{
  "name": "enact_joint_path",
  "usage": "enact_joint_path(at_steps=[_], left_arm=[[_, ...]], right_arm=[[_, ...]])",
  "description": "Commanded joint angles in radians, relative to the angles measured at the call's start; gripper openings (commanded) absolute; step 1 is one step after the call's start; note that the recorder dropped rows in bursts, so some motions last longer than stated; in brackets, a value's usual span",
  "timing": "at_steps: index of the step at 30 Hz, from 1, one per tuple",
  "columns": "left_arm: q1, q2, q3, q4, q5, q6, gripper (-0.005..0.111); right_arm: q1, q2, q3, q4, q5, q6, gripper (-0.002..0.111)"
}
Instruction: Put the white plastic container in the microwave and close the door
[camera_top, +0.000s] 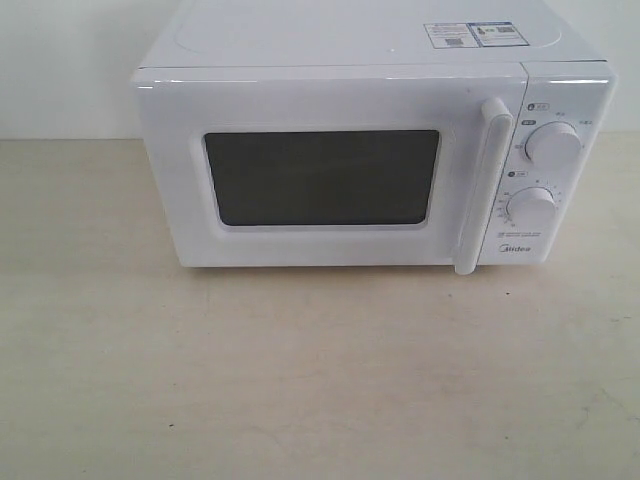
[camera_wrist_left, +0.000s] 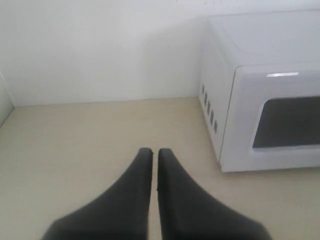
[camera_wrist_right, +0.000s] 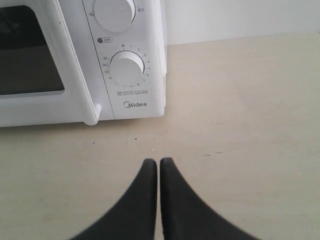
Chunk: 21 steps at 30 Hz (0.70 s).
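Observation:
The white Midea microwave (camera_top: 375, 150) stands at the back of the beige table. Its door (camera_top: 320, 175), with the dark mesh window and vertical bar handle (camera_top: 483, 185), is closed flat against the body. The white plastic container is out of view in every frame. Neither gripper shows in the exterior view. In the left wrist view my left gripper (camera_wrist_left: 155, 152) is shut with nothing in it, hovering over the table beside the microwave's (camera_wrist_left: 265, 95) vented side. In the right wrist view my right gripper (camera_wrist_right: 158, 162) is shut and holds nothing, in front of the microwave's knob panel (camera_wrist_right: 126, 67).
A pale wall rises behind the table (camera_top: 300, 380). Two round knobs (camera_top: 550, 143) (camera_top: 531, 207) sit on the microwave's right panel. A low white edge (camera_wrist_left: 4, 102) shows at the border of the left wrist view.

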Motion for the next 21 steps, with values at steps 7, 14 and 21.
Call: enact_joint_path(at_steps=[7, 14, 21], left_arm=[[0.121, -0.009, 0.362, -0.196, -0.624, -0.018, 0.004], [0.198, -0.013, 0.645, -0.331, -0.844, -0.018, 0.004], [0.198, -0.015, 0.74, -0.315, -0.888, 0.047, 0.004]], right_arm=[[-0.005, -0.007, -0.001, -0.004, -0.007, -0.001, 0.0], [-0.005, -0.007, -0.001, -0.004, -0.007, -0.001, 0.0], [-0.005, -0.007, -0.001, -0.004, -0.007, 0.002, 0.0]])
